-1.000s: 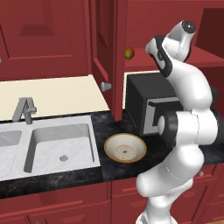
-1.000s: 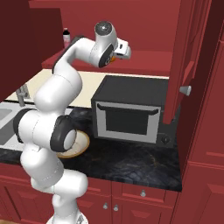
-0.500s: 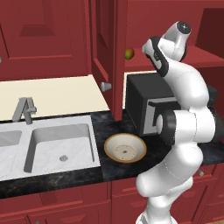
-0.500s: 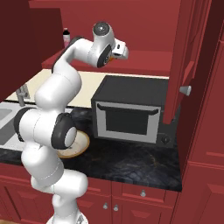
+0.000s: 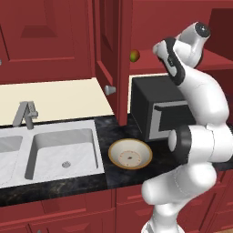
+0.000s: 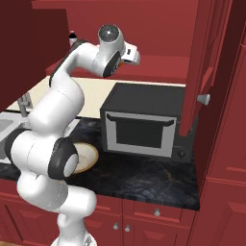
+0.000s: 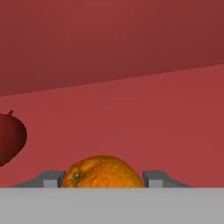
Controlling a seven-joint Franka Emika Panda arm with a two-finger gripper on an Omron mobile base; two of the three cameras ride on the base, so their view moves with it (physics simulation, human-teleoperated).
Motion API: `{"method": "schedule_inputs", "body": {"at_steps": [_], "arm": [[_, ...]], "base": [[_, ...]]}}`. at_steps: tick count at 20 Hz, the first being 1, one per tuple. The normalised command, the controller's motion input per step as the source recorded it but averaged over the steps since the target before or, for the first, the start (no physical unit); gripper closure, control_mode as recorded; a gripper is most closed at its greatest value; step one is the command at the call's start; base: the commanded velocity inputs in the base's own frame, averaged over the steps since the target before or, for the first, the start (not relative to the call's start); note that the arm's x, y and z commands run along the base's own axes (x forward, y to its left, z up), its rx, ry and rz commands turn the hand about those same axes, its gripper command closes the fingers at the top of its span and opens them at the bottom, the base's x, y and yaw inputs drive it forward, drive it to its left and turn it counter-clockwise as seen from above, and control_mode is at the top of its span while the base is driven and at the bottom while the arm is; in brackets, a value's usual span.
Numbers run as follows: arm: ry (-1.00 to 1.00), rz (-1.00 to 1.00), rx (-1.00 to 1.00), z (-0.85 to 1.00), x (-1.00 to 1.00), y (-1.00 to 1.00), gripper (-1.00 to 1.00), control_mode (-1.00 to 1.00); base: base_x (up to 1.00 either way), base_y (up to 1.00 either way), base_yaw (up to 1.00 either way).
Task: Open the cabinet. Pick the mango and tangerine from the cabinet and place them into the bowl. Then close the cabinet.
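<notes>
Orange and round, the tangerine (image 7: 102, 172) sat low in the middle of the hand view, right between the two grey fingertips (image 7: 49, 179) of the gripper (image 7: 103, 178). The fingertips stood close on both sides of the fruit, so the gripper was partly closed around it, though the exact touch was hard to see. To the far left of that view lay the mango (image 7: 10, 138), looking dark red, on the red shelf (image 7: 144, 127) and apart from the tangerine.

In the left base view, the cabinet (image 5: 109, 50) stood open at the top middle of the frame, and the mango (image 5: 134, 56) showed as a small red-green fruit on the shelf edge. The white arm (image 5: 195, 86) reached up on the right side toward the shelf. Below, the bowl (image 5: 130, 154) sat on the dark counter (image 5: 68, 182) in the lower middle, just beside the sink (image 5: 63, 150) and in front of the black microwave (image 5: 154, 109).

In the right base view, the bowl (image 6: 88, 157) peeked out behind the arm at the left.
</notes>
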Motion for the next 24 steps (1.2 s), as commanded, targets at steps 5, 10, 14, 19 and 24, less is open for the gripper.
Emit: {"method": "schedule_inputs", "body": {"at_steps": [5, 10, 14, 19, 24], "arm": [[-0.08, 0.00, 0.02, 0.00, -1.00, 0.00, 1.00, -1.00], [0.03, 0.00, 0.01, 0.01, -1.00, 0.01, 1.00, -1.00], [0.08, 0.00, 0.00, 0.01, -1.00, 0.16, 1.00, -1.00], [0.05, 0.03, 0.00, -0.18, -1.00, 0.41, 1.00, -1.00], [0.18, 0.09, 0.00, -0.65, -0.75, 0.65, 1.00, -1.00]], "base": [[0.00, 0.00, 0.00], [0.00, 0.00, 0.00], [0.00, 0.00, 0.00], [0.00, 0.00, 0.00], [0.00, 0.00, 0.00]]}}
